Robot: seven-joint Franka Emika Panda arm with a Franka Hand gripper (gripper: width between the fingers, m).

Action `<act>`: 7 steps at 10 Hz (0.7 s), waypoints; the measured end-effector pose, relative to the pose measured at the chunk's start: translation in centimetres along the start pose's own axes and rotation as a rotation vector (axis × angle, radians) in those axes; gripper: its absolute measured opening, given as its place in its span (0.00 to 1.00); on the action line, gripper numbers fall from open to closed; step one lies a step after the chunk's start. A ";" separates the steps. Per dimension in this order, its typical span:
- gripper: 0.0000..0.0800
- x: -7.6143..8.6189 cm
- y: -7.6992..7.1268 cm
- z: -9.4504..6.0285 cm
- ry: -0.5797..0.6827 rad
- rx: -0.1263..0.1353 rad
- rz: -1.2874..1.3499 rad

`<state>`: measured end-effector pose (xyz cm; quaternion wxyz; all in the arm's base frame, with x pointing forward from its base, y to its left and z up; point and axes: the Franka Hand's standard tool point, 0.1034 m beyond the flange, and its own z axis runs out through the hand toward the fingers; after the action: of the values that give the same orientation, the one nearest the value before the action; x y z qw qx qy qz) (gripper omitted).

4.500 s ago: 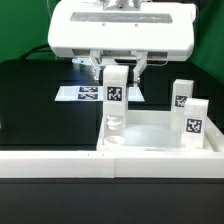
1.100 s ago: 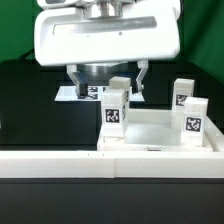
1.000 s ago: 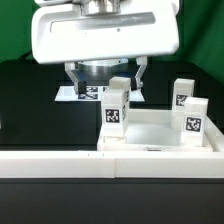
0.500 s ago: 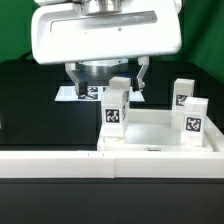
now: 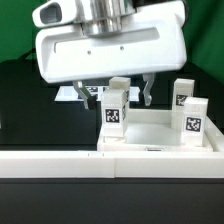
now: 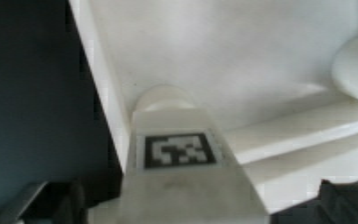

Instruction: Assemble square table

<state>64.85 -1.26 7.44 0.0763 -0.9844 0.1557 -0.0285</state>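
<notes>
1. Lowered and tilted within the last half second: gripper (image 5: 118, 95) now lower over the near-corner leg (image 5: 117, 108) than a moment ago, body leaning toward the exterior view's left; jaws spread wide, one finger on either side of the leg's top, gripping nothing.
2. Unmoved through that descent: the leg, upright in the corner socket of the square table top (image 5: 160, 128); from the wrist view, seen from above with the open fingertips dark on either side and clear of it.
3. Judged from this: leg released and left standing on its own; probably a renewed approach after seating it, though whether fully tightened cannot be told.
4. Elsewhere on the top: two further legs (image 5: 193, 122) upright toward the exterior view's right; top resting on the black table (image 5: 30, 100) behind a white front wall (image 5: 50, 160).
5. Writing: none readable; only black-and-white square tags on each leg's face (image 6: 181, 150), and similar tags on the marker board (image 5: 88, 92) behind; no brand names visible.
</notes>
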 end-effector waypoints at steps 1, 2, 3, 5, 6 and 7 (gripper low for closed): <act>0.81 0.2 0.4 -0.4 0.005 0.000 0.001; 0.81 0.5 0.8 -0.6 0.010 -0.002 0.005; 0.81 0.4 0.8 -0.5 0.009 -0.003 0.007; 0.66 0.4 0.9 -0.5 0.008 -0.003 0.007; 0.46 0.4 0.9 -0.5 0.008 -0.003 0.007; 0.36 0.4 0.9 -0.5 0.008 -0.003 0.008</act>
<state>64.93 -2.30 7.79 0.0742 -0.9838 0.1598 -0.0319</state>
